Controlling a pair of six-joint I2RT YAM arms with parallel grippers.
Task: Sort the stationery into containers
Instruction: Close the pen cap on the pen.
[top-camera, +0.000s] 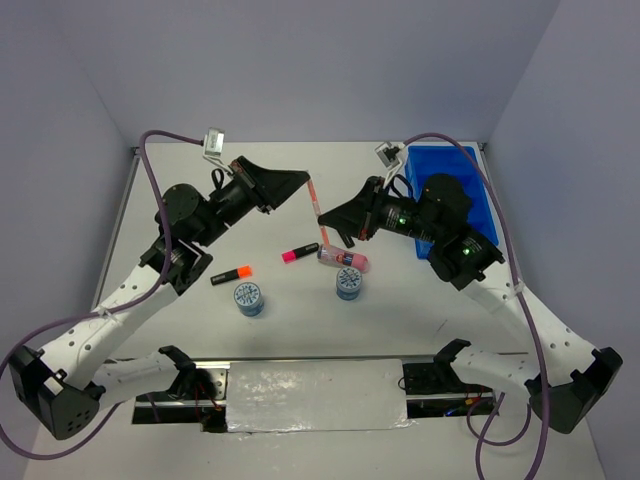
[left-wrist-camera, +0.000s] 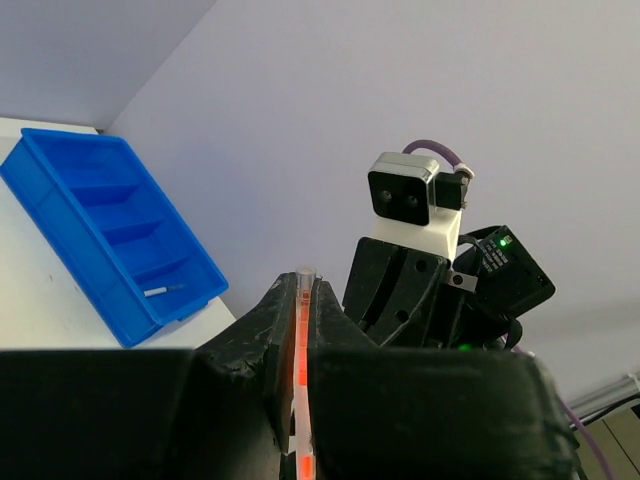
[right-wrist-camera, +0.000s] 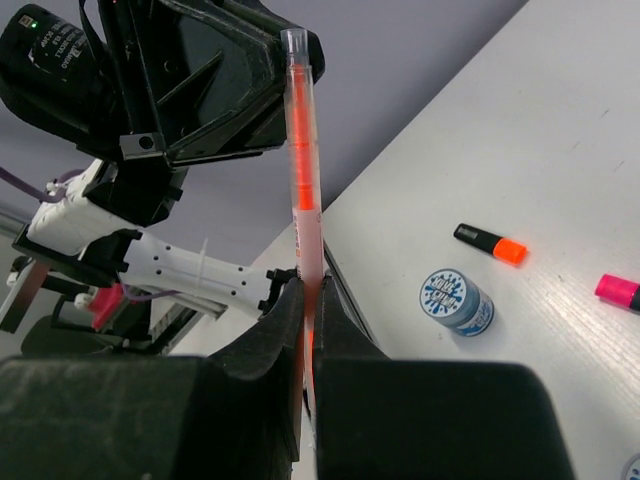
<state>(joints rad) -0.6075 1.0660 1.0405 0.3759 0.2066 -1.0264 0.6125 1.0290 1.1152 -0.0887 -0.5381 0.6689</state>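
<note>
Overhead, a thin orange pen (top-camera: 315, 205) spans left gripper (top-camera: 304, 182) and right gripper (top-camera: 323, 232) above the tabletop (top-camera: 400, 320), apparently mid-handover; the blue tray (top-camera: 455, 160) sits far right. Left wrist: that gripper is pinched shut on the pen. Right wrist: this one is likewise clamped on it, so next the left should probably release.

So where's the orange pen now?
Top view, mid-table: the orange pen is held between the left gripper at its far end and the right gripper around its middle, near the pink tube.
</note>
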